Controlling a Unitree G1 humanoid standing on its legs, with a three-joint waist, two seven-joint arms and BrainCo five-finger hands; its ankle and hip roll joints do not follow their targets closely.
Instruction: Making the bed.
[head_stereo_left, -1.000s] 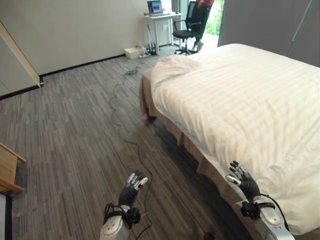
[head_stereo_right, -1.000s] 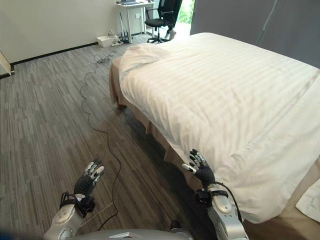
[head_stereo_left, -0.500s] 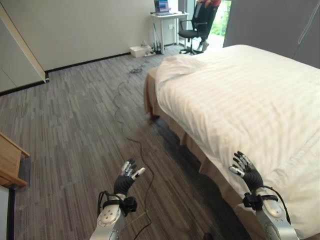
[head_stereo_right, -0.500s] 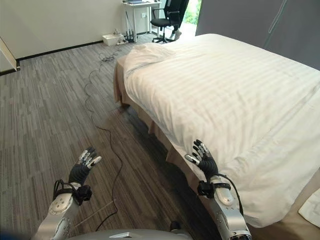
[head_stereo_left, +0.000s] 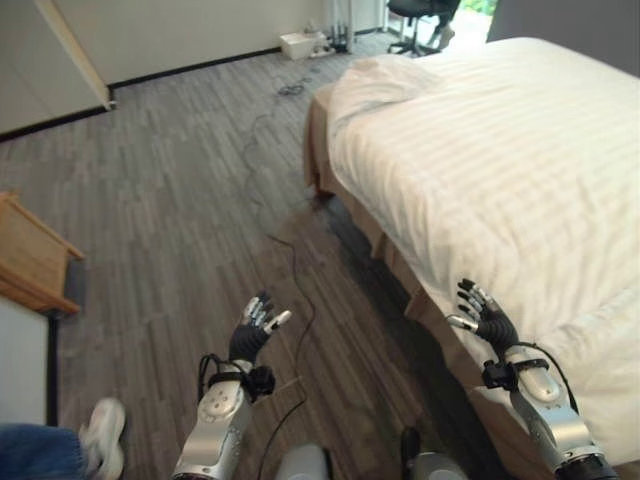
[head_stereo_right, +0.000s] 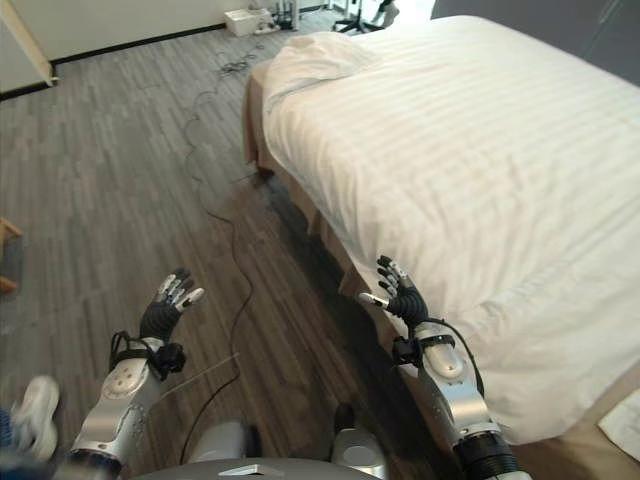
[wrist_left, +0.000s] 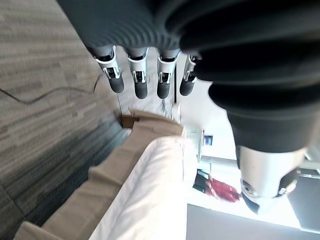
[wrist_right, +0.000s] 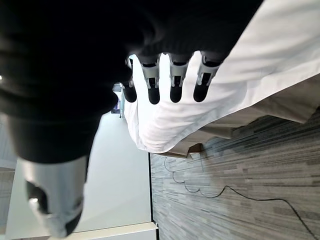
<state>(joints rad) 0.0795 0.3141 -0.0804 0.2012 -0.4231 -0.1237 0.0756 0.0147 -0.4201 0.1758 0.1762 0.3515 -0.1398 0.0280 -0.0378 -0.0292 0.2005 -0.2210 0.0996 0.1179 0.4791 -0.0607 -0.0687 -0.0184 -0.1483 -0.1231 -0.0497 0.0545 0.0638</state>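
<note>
A bedroom, set up much like a hotel room or a test room. A wide bed (head_stereo_left: 500, 160) with a white striped duvet (head_stereo_right: 480, 150) and a tan skirt (head_stereo_left: 345, 215) takes up the right. Grey plank floor (head_stereo_left: 170, 200) runs left to a plain wall (head_stereo_left: 150, 35). At the far end stand an office chair (head_stereo_left: 420, 10) and a power strip box (head_stereo_left: 300, 44); a wooden piece (head_stereo_left: 30, 260) sits at the left.

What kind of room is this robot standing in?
Probably a bedroom, perhaps a hotel-style room: a large bed under a white striped duvet, a bunched-up fold of it at its far end, and grey carpet.
</note>
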